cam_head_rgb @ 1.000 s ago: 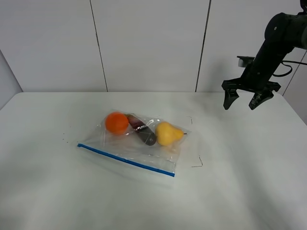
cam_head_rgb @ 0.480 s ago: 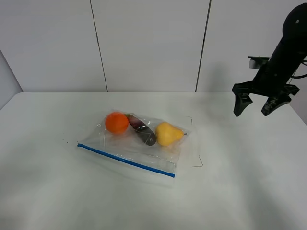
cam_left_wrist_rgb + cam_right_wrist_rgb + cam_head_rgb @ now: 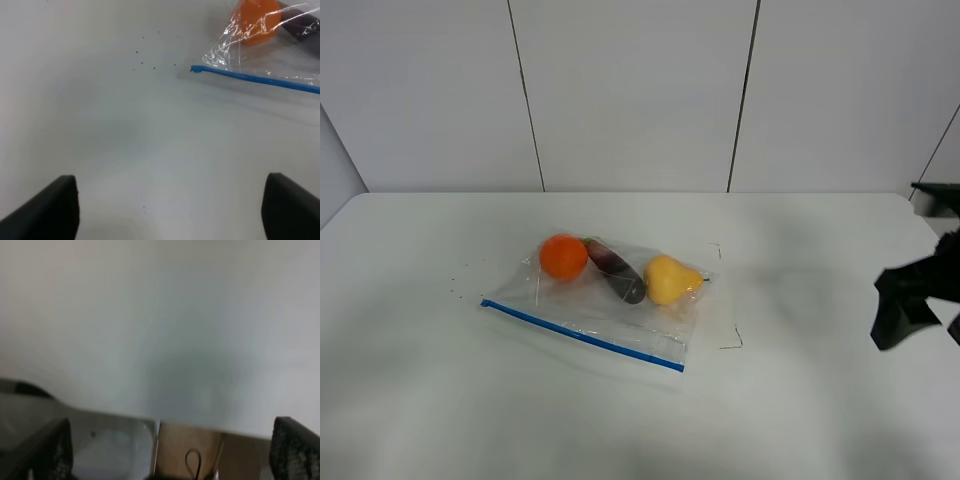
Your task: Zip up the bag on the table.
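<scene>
The bag [image 3: 610, 300] lies flat on the white table [image 3: 440, 400], left of the middle. Its blue zip strip [image 3: 582, 335] runs along the near edge. Inside are an orange fruit [image 3: 563, 256], a dark purple one [image 3: 617, 270] and a yellow one [image 3: 670, 278]. My right gripper [image 3: 925, 328] is open and empty at the far right edge, well away from the bag. My left gripper [image 3: 170, 210] is open over bare table, short of the zip strip's end [image 3: 196, 69]; it is out of the high view. The right wrist view shows open fingers [image 3: 47, 445] above the table's edge.
Thin black corner marks [image 3: 730, 345] sit on the table just right of the bag. Small dark specks [image 3: 455, 292] lie left of it. A panelled white wall [image 3: 630, 90] stands behind the table. The table's right edge [image 3: 930, 225] is close to my right gripper.
My right arm has swung from the back right down and toward the front right edge, farther from the bag. The bag has not moved.
</scene>
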Robot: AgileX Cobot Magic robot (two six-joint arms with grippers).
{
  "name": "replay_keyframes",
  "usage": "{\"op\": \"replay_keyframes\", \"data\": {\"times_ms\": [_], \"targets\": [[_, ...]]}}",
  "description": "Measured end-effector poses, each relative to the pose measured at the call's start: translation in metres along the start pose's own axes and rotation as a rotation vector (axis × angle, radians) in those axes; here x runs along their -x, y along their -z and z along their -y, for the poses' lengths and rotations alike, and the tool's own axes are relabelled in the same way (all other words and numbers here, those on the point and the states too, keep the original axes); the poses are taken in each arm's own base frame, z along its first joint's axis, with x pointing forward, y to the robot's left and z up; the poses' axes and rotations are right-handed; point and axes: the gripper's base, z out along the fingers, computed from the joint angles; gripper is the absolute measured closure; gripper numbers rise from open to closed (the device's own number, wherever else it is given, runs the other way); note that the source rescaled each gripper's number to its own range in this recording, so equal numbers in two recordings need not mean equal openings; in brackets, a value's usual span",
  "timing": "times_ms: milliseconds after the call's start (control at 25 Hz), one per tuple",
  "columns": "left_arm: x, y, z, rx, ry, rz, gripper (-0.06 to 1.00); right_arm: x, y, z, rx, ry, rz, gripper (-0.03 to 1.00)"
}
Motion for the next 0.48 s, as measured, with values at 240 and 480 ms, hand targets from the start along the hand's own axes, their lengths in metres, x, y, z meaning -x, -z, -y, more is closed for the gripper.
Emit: {"op": "replay_keyframes", "data": {"times_ms": [240,480], "targets": [[0.000,0.000,0.000,0.000,0.000,0.000,0.00,-0.077,-0.013,0.001,-0.007,-0.015,0.145,0.03],[0.000,0.000,0.000,0.000,0.000,0.000,0.00,-0.121,0.010,0.001,-0.037,0.015,0.509,0.03]]}}
